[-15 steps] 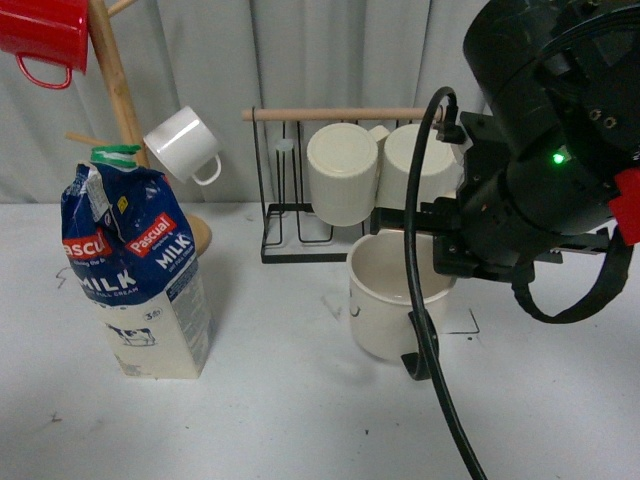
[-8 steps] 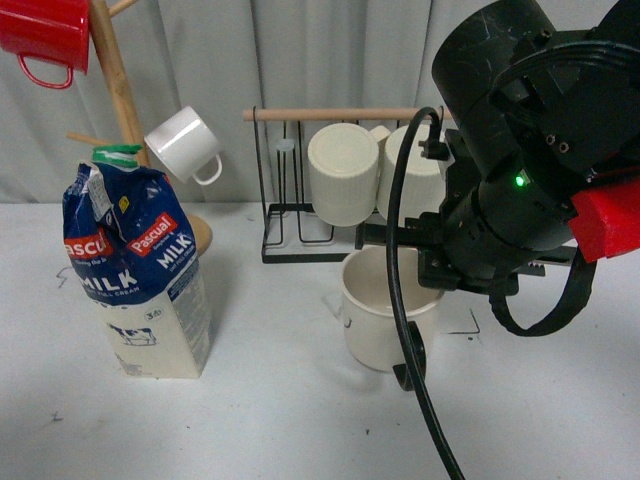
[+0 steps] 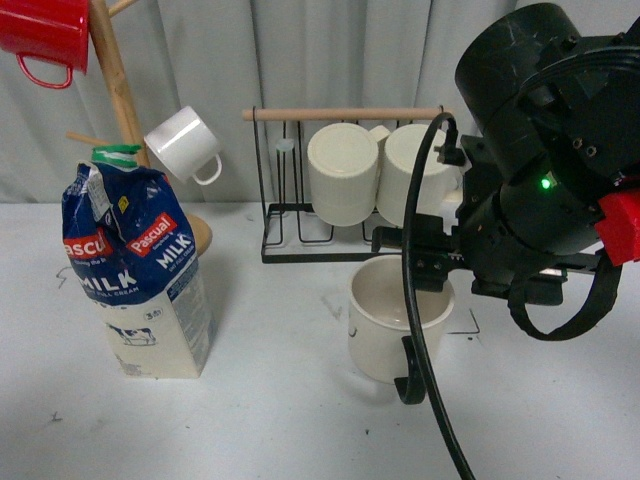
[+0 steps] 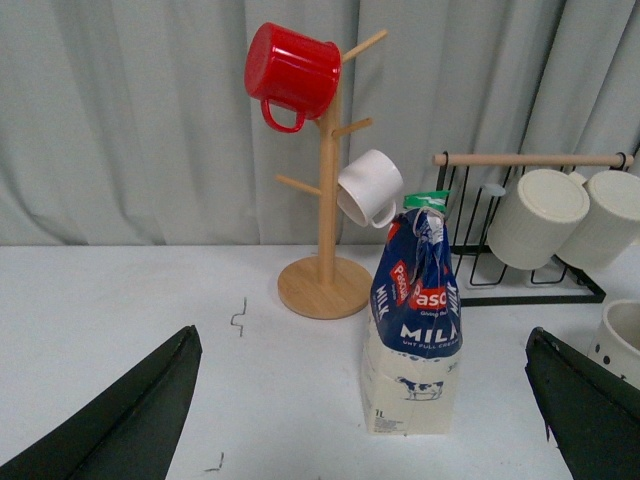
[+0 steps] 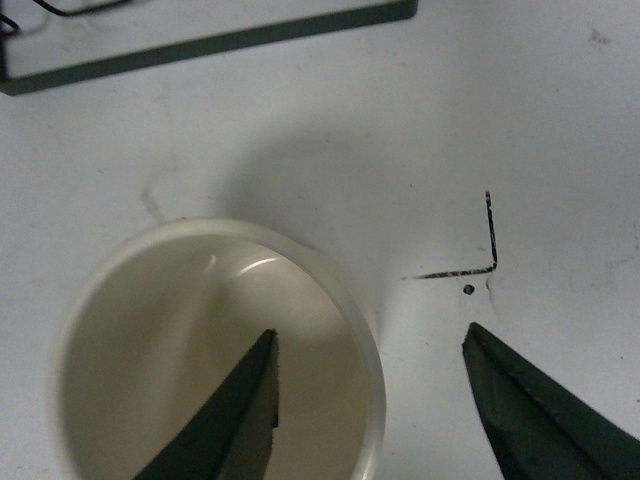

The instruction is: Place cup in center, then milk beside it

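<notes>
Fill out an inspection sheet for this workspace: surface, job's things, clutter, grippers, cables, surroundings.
Surface: white table, a few black pen marks, one corner mark beside the cup.
Job's things: cup upright near the middle, empty; milk upright to its left, apart from it, top crumpled.
Clutter: wooden mug tree holding red mug and small white mug; wire rack holding two ribbed mugs.
Grippers: right gripper open, jaws astride the cup's rim, one inside, one outside; left gripper open, holding nothing, facing the milk.
Cables: black cable runs down in front of the cup in the front view.
Surroundings: grey curtain behind the table.
</notes>
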Motion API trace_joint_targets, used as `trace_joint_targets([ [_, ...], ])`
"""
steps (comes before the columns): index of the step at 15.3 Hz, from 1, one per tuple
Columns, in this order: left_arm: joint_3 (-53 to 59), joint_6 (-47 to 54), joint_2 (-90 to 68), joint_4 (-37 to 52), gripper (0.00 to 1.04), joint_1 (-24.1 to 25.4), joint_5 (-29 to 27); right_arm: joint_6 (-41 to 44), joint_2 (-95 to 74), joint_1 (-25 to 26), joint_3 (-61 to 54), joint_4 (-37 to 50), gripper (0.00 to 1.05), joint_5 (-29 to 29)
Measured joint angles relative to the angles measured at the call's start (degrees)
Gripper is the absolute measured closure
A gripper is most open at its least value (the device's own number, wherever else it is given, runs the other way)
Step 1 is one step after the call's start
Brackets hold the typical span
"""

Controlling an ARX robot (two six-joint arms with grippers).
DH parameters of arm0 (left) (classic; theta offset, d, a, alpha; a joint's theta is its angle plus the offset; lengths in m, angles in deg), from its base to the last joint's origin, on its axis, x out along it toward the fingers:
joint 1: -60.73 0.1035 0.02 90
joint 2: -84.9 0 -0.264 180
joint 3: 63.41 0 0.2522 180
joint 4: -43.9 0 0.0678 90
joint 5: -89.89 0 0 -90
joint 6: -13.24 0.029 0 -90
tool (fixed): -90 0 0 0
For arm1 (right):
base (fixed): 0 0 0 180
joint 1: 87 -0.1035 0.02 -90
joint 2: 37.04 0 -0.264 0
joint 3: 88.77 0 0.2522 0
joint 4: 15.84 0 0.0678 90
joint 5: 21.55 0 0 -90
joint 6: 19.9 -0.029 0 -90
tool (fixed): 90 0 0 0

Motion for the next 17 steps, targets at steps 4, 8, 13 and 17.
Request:
trace_joint_targets([
  [4, 0.00, 0.00, 0.00, 0.00, 0.07, 0.00, 0.00, 0.22, 11.28, 0.83, -5.11, 10.75, 0.10, -4.63],
  [8, 0.00, 0.00, 0.00, 0.02, 0.07, 0.00, 0.02, 9.31, 31.95, 0.55, -24.06, 40.33, 0.25, 4.98],
  [13, 0.00, 0.00, 0.00, 0.02, 0.07, 0.00, 0.00, 23.19, 73.55, 14.05, -59.67, 41.48, 1.03, 1.53],
  [17, 0.00, 0.00, 0.00, 0.00, 0.07, 0.00, 0.02, 23.34, 83.71, 21.24, -65.11, 36.57, 1.03, -5.70],
])
